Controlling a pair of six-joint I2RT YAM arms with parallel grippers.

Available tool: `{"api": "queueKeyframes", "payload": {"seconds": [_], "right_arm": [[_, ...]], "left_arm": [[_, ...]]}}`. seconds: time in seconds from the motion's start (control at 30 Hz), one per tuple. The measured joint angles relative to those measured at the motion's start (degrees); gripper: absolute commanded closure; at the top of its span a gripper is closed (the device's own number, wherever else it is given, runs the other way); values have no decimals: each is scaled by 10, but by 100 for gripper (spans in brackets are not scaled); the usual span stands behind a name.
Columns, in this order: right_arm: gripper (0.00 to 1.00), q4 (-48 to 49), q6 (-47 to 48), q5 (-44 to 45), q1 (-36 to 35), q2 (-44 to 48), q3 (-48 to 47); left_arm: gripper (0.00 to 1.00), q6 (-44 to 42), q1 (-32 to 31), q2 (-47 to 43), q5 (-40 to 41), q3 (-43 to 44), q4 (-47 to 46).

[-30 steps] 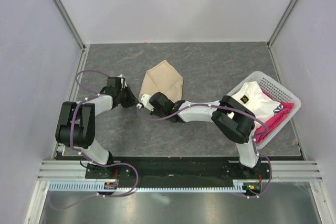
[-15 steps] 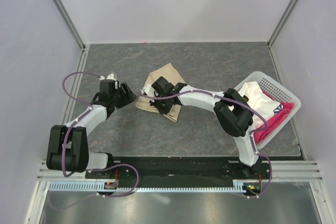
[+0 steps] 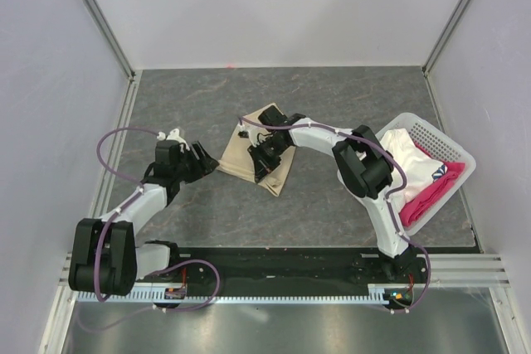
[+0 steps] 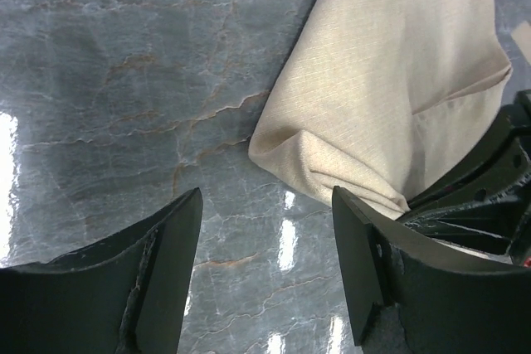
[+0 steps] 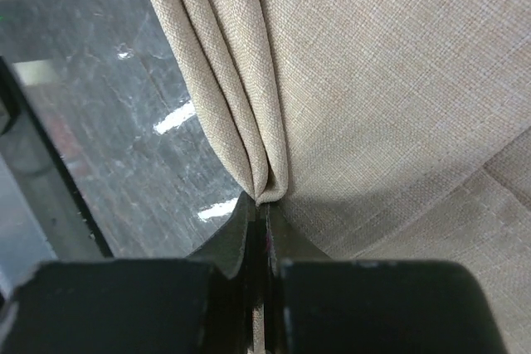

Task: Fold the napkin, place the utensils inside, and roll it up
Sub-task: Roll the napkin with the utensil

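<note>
The beige napkin (image 3: 241, 155) lies folded into a compact shape at the middle of the grey table. My right gripper (image 3: 264, 159) reaches over it from the right. In the right wrist view that gripper (image 5: 264, 205) is shut on a doubled fold at the edge of the napkin (image 5: 373, 80). My left gripper (image 3: 207, 167) stands just left of the cloth. It is open (image 4: 265, 230) with only bare table between its fingers, and the napkin's corner (image 4: 390, 80) lies ahead to its right. The utensils are out of view.
A white basket (image 3: 465, 163) at the right edge holds a white cloth (image 3: 402, 151) and a pink-red cloth (image 3: 431, 188). The right arm's black wrist (image 4: 489, 180) sits close to my left gripper's right finger. Grey walls enclose the table on three sides.
My left gripper opened, let go of the napkin and drew back to the left. My right gripper, still shut on the cloth, turned nearly in place.
</note>
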State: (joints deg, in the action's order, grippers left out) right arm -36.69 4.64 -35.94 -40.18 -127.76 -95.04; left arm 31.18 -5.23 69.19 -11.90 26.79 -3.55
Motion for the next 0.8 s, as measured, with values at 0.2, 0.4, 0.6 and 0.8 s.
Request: {"api": "queueKeyframes", "payload": {"seconds": [0.2, 0.4, 0.6, 0.8], "right_arm": [[100, 0, -20, -84, 30, -29, -9], [100, 0, -37, -155, 52, -56, -15], [100, -2, -51, -200, 67, -73, -21], [100, -5, -53, -208, 72, -77, -21]], "left_arm": [[31, -1, -2, 2, -22, -2, -23], [33, -7, -5, 57, -48, 6, -37], [33, -15, -5, 72, -52, 7, -44], [34, -17, -5, 101, -54, 18, -53]]}}
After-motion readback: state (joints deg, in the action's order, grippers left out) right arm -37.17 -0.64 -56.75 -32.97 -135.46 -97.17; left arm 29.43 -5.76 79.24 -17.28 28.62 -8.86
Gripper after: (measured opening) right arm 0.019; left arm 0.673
